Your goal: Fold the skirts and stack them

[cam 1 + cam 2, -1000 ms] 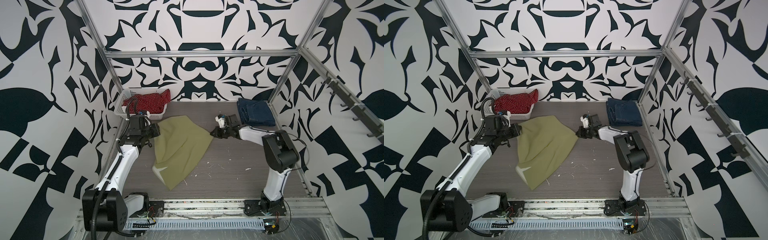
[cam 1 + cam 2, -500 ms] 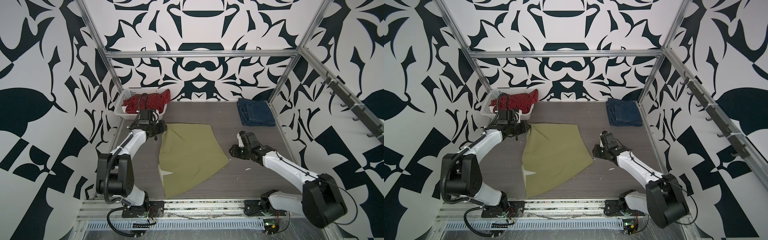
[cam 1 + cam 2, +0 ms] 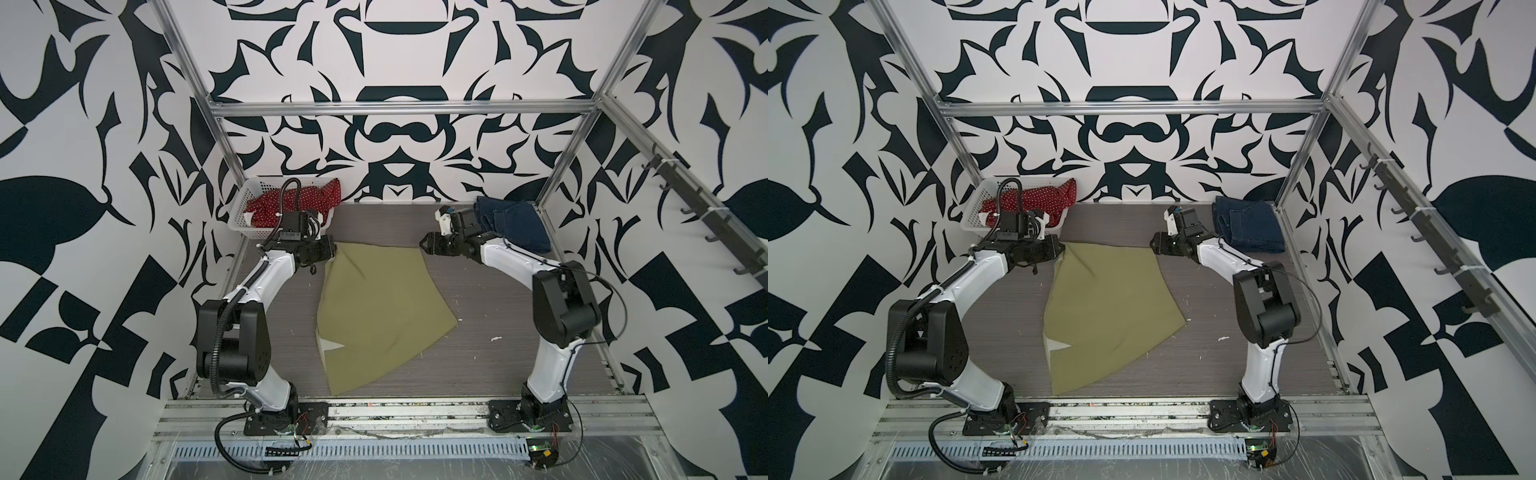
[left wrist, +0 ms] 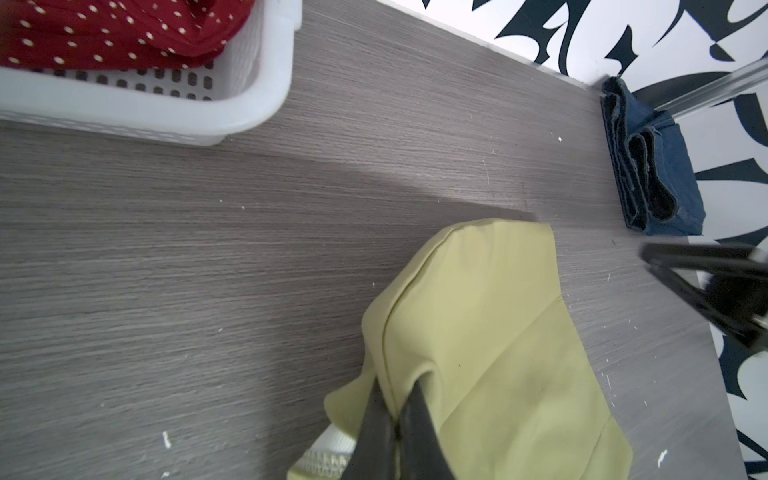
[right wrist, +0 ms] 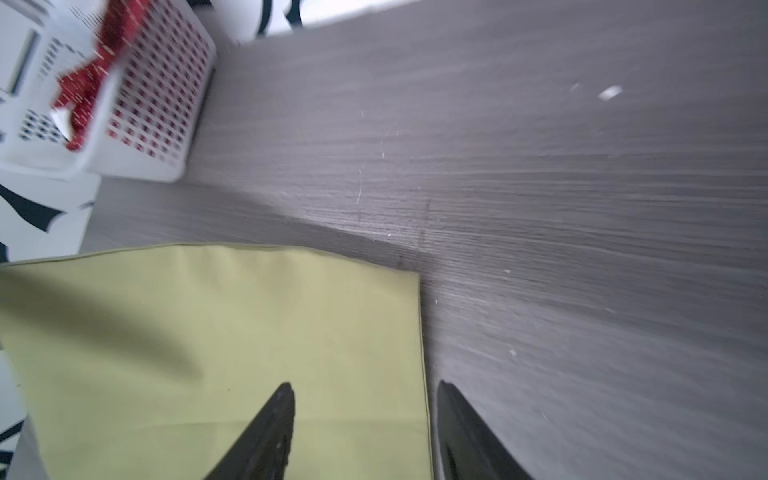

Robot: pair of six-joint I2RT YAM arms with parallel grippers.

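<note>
Pinching the far left corner of the olive-green skirt in the tightly closed left gripper, lying flat with its narrow end at the fingertips and long axis running away from them, straddling its far right corner with the right gripper parted and empty.

The plain olive-green cloth skirt is one even colour, apart from a small white patch at its near-left edge. The red cloth skirt with white polka dots shows against the white perforated plastic basket. The dark blue denim skirt is plain indigo. The worktop is grey with a streaked wood grain. The walls carry bold black shapes on white.
</note>
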